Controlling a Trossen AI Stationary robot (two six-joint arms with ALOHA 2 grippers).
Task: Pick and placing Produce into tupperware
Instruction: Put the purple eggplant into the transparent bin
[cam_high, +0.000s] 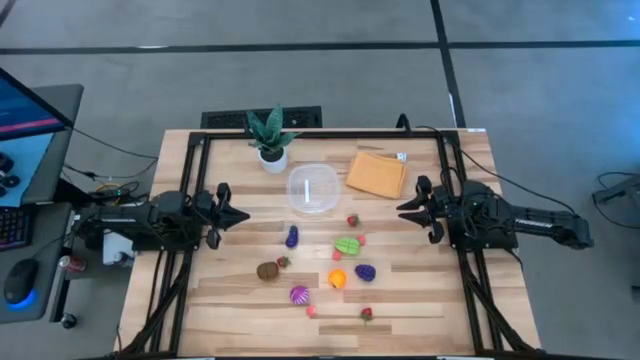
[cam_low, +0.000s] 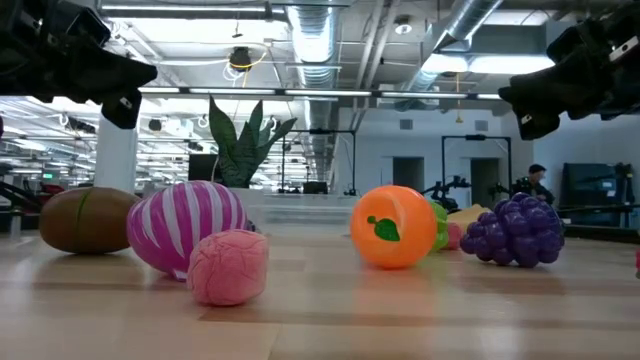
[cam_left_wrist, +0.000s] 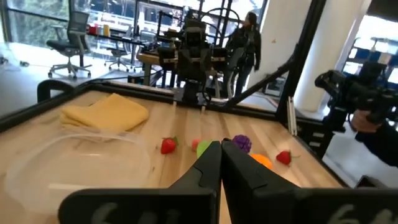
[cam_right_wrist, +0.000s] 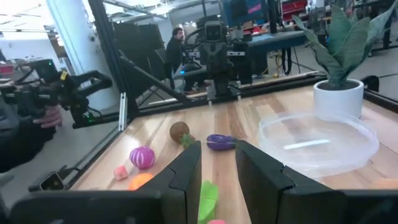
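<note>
We see left gripper (cam_high: 238, 214) at table's left edge, fingers pressed together, empty. Right gripper (cam_high: 408, 209) at right edge, fingers slightly parted, empty. Tub (cam_high: 313, 189) stands mid-table toward rear, between plant (cam_high: 270, 136) and cloth (cam_high: 376, 173), nothing inside. Produce lies loose on table (cam_high: 420, 290) in front of tub: eggplant (cam_high: 292, 237), green piece (cam_high: 347, 245), orange (cam_high: 337, 279), grapes (cam_high: 365, 272), kiwi (cam_high: 267, 270), striped magenta piece (cam_high: 299, 295), strawberries (cam_high: 352, 220).

We see a potted plant (cam_high: 270, 138) at the table's far edge. A flat orange cloth (cam_high: 376, 174) lies well apart from it.
</note>
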